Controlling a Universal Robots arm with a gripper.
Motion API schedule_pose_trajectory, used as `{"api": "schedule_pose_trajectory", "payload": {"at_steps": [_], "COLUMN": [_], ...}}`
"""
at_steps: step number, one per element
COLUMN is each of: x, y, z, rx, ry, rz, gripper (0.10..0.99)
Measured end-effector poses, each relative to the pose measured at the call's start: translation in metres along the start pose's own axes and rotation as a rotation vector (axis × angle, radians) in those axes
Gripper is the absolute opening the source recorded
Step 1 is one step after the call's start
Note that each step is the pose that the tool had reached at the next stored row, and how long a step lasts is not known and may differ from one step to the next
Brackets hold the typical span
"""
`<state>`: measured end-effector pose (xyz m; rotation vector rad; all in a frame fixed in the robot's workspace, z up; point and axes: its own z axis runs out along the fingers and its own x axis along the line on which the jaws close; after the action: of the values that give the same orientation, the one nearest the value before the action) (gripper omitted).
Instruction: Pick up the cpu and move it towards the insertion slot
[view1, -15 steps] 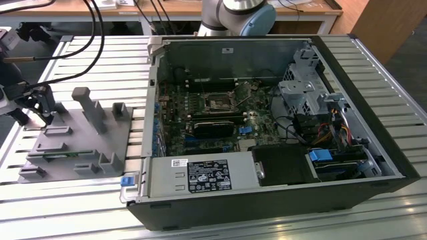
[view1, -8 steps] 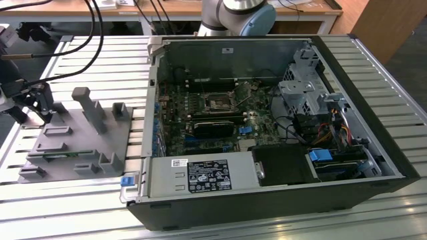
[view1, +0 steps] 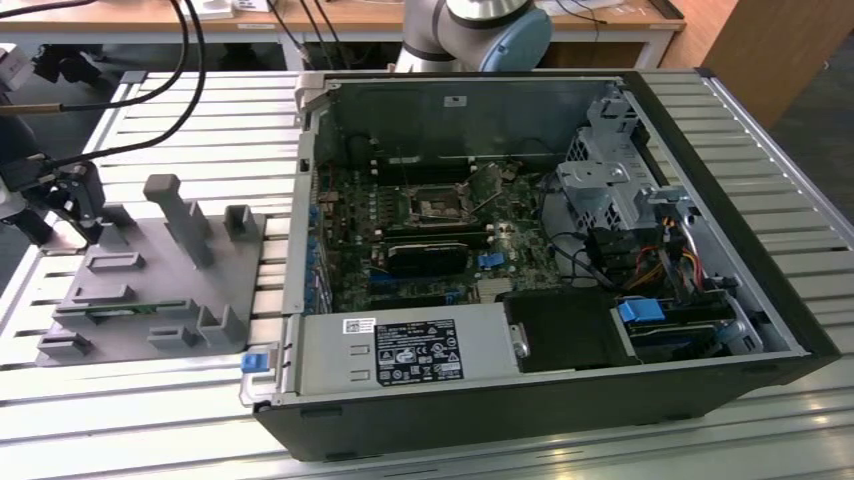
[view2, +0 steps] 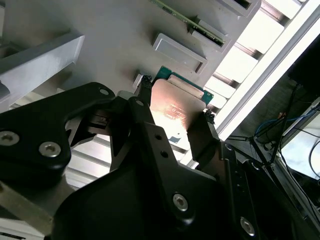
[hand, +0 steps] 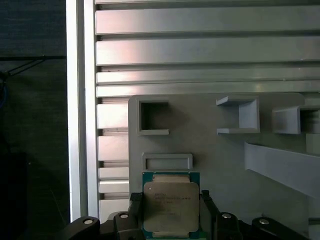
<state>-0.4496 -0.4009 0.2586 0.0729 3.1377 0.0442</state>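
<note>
We see the gripper (hand: 171, 212) closed to the width of the cpu (hand: 171, 200), with one black finger (hand: 136, 210) against each of two opposite edges; we judge it to have the chip clamped, though we cannot tell whether the chip has left the surface below. The grip is on the edges, probably so that nothing presses on the shiny metal top or the underside. The green rim shows around the metal top in both wrist views, and the chip sits level between the fingers.

Under it lies the grey holder tray (hand: 210, 165), whose raised frames and pockets seem meant to keep each part square and easy to reach from above; the tray rests on the slatted metal table (hand: 200, 50), near its edge.

The insertion slot (view1: 438, 205) sits on the board inside the open computer case (view1: 534, 410), which lies on its side so that the socket faces upward; the case is toward the exterior view's right and the tray at that view's left, so the chip is well apart from the slot and, by our judgement, the carry across has not begun.
</note>
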Motion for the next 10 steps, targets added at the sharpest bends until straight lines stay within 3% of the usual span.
{"api": "schedule_pose_trajectory", "payload": {"at_steps": [10], "x": [0.0000], "y": [0.0004], "z": [-0.0045], "rx": [0.000], "ry": [0.0000], "rz": [0.000], "gripper": [0.537]}}
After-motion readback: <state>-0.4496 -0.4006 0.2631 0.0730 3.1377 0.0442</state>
